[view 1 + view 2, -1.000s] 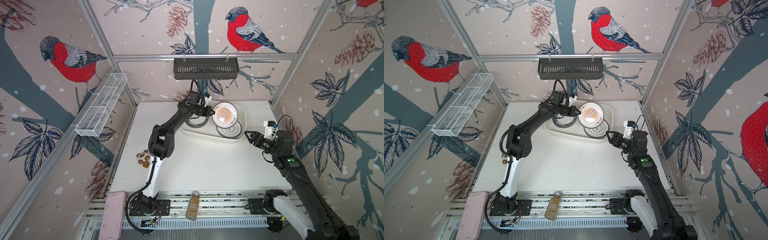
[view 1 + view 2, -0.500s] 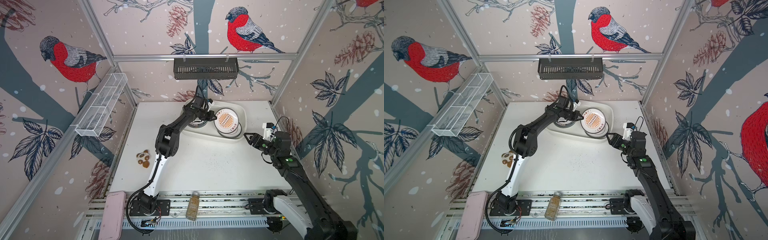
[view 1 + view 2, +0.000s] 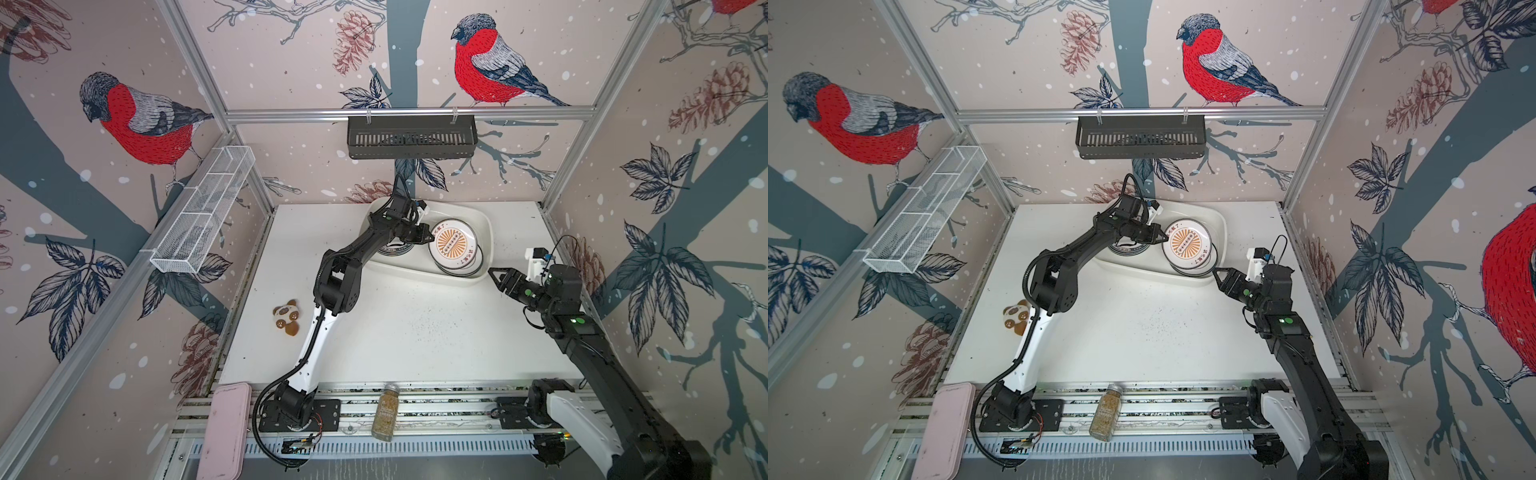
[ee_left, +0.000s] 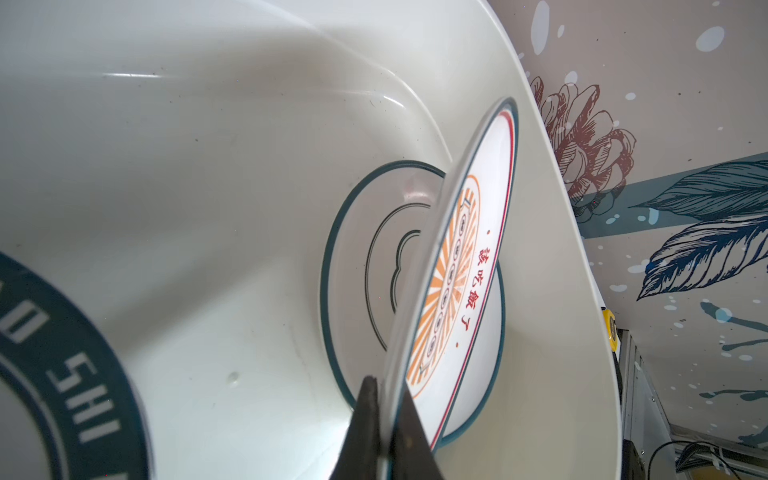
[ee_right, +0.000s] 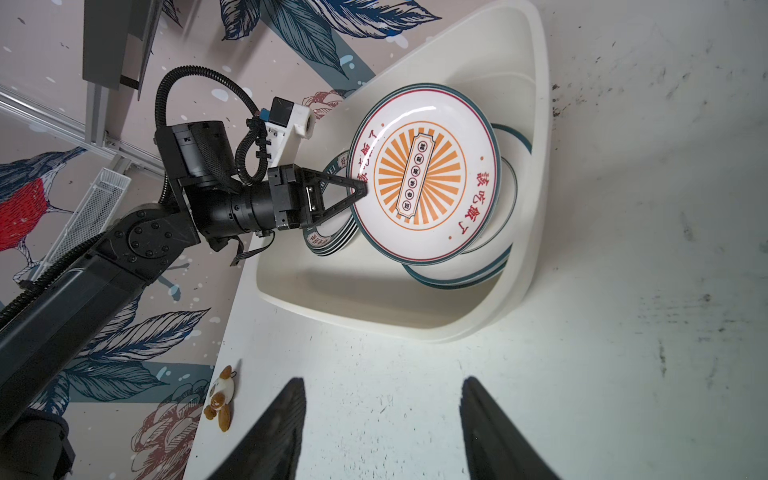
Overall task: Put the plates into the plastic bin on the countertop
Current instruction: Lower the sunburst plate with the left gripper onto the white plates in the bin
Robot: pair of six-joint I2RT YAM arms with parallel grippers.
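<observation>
Left wrist view, end effector (image 4: pixel 387 388) pinching plate (image 4: pixel 478 232)

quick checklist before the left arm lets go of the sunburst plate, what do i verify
1. Grip: ok. The left gripper is shut on the rim of the sunburst plate.
2. Plate over the bin: ok. It sits within the bin's outline in both top views.
3. Plate lying flat: not ok. It is tilted above the stack beneath it.
4. Plate touching that stack: cannot tell.
5. Other arm out of the way: ok. The right gripper is open and empty, over the countertop outside the bin.
</observation>
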